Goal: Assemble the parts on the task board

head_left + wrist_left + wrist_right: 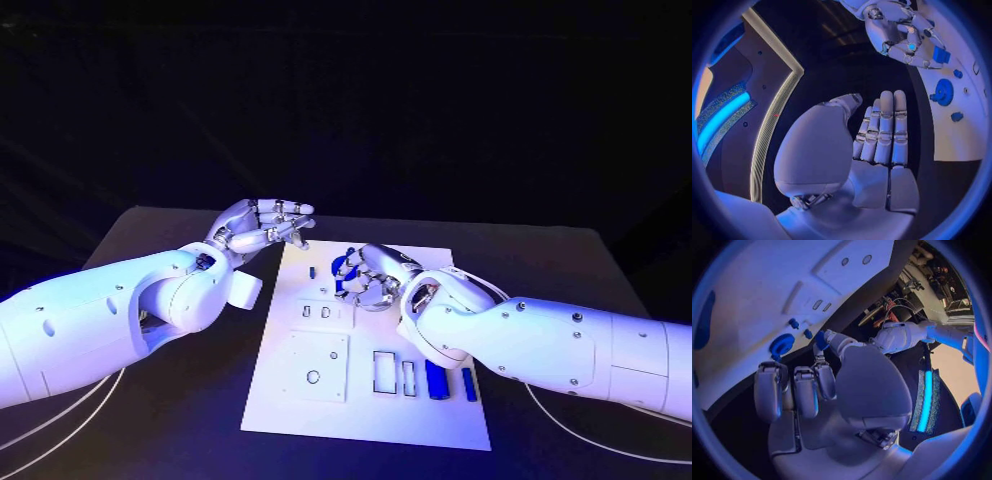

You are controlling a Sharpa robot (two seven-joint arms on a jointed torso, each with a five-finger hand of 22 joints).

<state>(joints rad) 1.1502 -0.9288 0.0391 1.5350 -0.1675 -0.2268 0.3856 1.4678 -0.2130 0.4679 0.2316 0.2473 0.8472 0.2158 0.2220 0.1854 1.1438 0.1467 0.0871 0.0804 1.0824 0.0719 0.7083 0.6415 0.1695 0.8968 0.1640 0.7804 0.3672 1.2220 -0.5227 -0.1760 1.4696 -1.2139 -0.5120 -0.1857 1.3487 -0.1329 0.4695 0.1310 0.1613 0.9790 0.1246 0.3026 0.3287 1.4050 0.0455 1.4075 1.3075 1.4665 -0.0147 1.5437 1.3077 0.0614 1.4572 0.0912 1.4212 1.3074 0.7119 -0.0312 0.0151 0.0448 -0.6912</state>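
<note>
Left hand (267,228) hovers empty, fingers apart, beside the task board (289,400) on the tabletop. Right hand (372,278) pinches a small blue part (821,340) above the board's upper area; align squarely before pressing.

Left hand (267,228) hovered at about 11 o'clock, fingers loosely curled, holding nothing. Right hand (372,276) sat near centre, fingers curled, pinching a small blue part (821,340).
</note>
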